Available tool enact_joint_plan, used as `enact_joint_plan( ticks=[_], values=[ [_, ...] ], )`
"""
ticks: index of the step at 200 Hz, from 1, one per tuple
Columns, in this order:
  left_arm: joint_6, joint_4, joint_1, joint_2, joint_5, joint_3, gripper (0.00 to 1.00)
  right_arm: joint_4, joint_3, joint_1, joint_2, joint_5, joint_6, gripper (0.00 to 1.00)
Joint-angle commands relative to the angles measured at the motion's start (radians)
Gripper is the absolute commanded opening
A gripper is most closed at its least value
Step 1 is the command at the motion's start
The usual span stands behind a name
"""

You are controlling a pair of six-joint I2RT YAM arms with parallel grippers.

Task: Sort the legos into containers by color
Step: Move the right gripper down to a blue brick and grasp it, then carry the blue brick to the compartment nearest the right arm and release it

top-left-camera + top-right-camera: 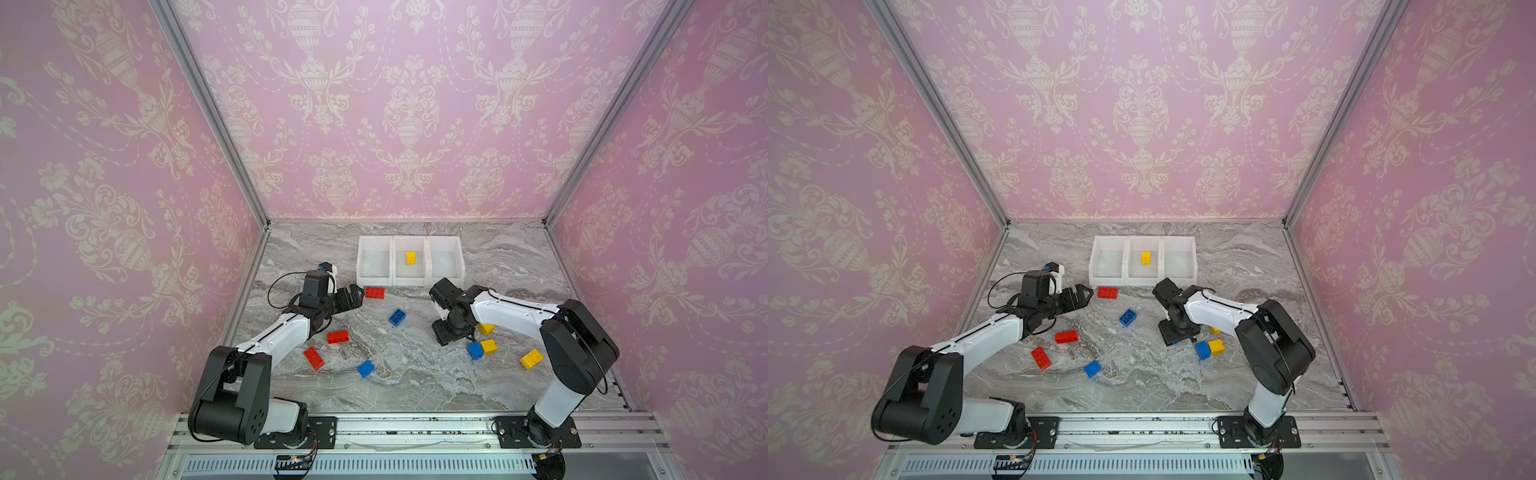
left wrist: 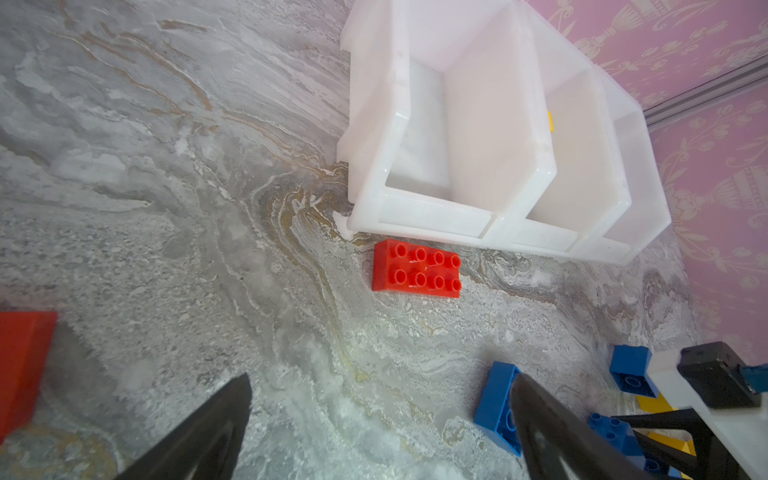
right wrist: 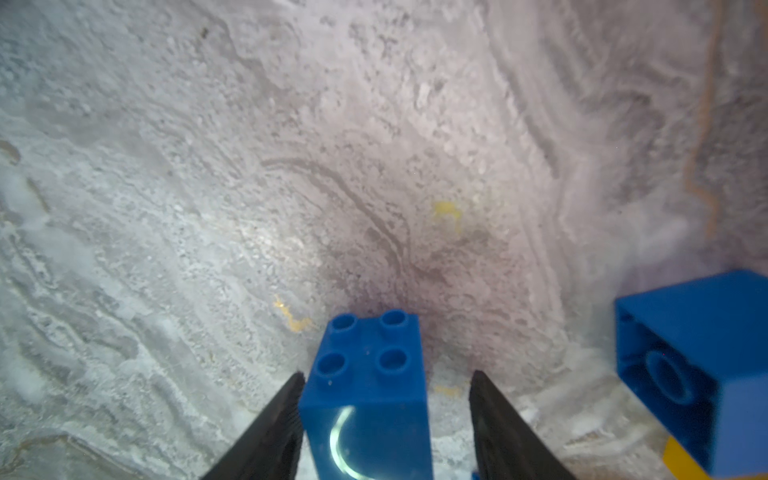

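your right gripper [image 3: 387, 374] straddles a small blue brick [image 3: 365, 399] on the table [image 3: 208, 166]. one finger [image 3: 274, 428] touches its side and the other stands off, so it isn't gripped yet. centre before you squeeze, or it may skid towards the other blue brick [image 3: 698, 365] nearby. your left gripper [image 2: 381, 376] gapes wide and empty, facing the red brick [image 2: 417, 269] just beside the bins [image 2: 419, 212].

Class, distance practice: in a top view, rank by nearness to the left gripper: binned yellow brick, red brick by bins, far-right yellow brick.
1. Red brick, just ahead of the left gripper.
2. Binned yellow brick, farther back.
3. Far-right yellow brick, on the opposite side.
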Motion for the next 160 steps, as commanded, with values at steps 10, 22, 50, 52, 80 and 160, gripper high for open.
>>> enact_joint_plan(
  ticks=[10,22,50,52,80,160],
  values=[
    [-0.001,-0.019,-0.011,-0.019,0.006,0.018,0.99,0.039,-0.008,0.011,-0.013,0.031,0.018,0.55],
    [0.000,-0.021,-0.011,-0.024,0.003,0.016,0.99,0.039,-0.007,0.015,-0.010,0.031,0.017,0.50],
    [0.001,-0.026,-0.010,-0.030,0.000,0.013,0.99,0.028,-0.005,0.019,-0.014,0.040,0.014,0.38],
    [0.001,-0.026,-0.011,-0.029,0.000,0.013,0.99,0.026,-0.005,0.019,-0.015,0.041,0.014,0.38],
    [-0.001,-0.023,-0.010,-0.028,0.000,0.013,0.99,0.006,0.007,0.021,-0.033,0.049,0.013,0.30],
    [-0.002,-0.018,-0.010,-0.037,-0.004,0.002,0.99,-0.002,0.144,-0.023,-0.082,0.078,-0.001,0.29]
  ],
)
